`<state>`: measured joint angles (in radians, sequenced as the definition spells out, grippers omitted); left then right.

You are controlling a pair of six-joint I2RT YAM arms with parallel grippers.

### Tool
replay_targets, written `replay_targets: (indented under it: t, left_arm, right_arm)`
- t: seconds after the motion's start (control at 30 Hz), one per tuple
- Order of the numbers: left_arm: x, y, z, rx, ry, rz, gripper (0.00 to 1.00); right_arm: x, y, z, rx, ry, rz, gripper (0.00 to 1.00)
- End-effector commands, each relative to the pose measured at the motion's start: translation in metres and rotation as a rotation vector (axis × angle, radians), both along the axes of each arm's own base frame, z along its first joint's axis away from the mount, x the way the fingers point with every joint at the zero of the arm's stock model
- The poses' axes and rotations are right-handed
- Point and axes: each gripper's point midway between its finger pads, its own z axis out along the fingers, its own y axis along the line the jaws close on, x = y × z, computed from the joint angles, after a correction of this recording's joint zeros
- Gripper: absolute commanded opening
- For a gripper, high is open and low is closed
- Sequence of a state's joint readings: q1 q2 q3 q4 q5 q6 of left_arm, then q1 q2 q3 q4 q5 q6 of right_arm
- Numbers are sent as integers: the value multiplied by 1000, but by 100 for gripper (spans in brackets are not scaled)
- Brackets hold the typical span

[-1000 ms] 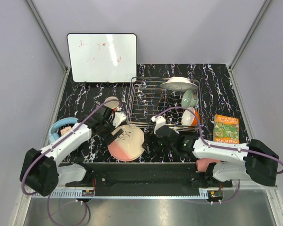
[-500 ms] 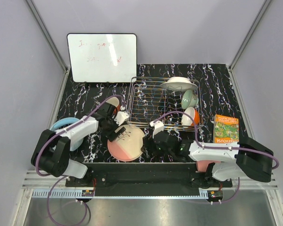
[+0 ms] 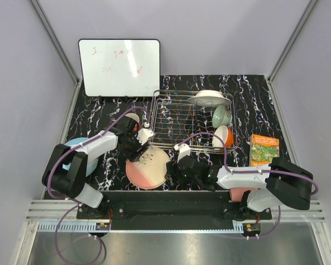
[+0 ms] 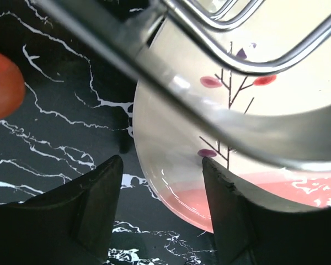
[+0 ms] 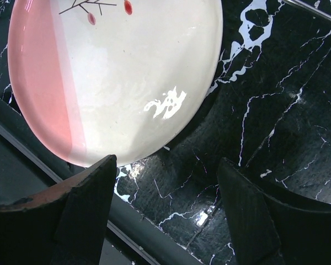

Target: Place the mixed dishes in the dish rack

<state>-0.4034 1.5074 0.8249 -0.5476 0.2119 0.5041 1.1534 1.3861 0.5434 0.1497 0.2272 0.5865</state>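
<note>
The pink-and-cream plate (image 3: pixel 148 167) (image 4: pixel 176 143) (image 5: pixel 110 72) with its twig drawing lies on the black marble table, just in front of the dish rack (image 3: pixel 176 118). My left gripper (image 3: pixel 138 144) (image 4: pixel 161 165) is open and straddles the plate's far-left rim, one finger over the table and one over the plate. On the other side, my right gripper (image 3: pixel 179 164) (image 5: pixel 165 165) stands open at the plate's right edge with only table between its fingers. In the rack are a white plate (image 3: pixel 209 99), a mint-green bowl (image 3: pixel 222 115), a white bowl (image 3: pixel 219 137) and an orange mug (image 3: pixel 229 137). An orange-red cup (image 3: pixel 133 118) stands left of the rack.
A light-blue bowl lies at the left by my left arm. An orange book (image 3: pixel 263 150) lies at the right. A whiteboard (image 3: pixel 119 67) leans at the back left. A rack wire (image 4: pixel 220 110) crosses close above the plate in the left wrist view.
My left gripper has moved down to the plate's far-left rim and its jaws have narrowed. My right gripper has moved down at the plate's right edge. The plate has not moved.
</note>
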Motion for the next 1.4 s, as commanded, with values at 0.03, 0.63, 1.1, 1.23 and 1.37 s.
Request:
replay_targets:
  t: [0.03,0.63,1.1,1.23,1.37]
  left_arm:
    - [-13,-2,-10,-17,80,-54,59]
    - [-30,8,-9,-17,146,-68,0]
    - [-28,-11,58,-114,68,-70,0]
    - [-26,-19,75,-127,32,-89,0]
    - [-27,-24,77,-118,31,-104,0]
  right_arm:
    - [6,5,9,44,-39,-36,80]
    - [7,7,3,64,-56,-24,80]
    - [15,32,0,85,-132,65,84]
    - [14,38,0,117,-144,82,85]
    - [9,43,1,166,-157,123,85]
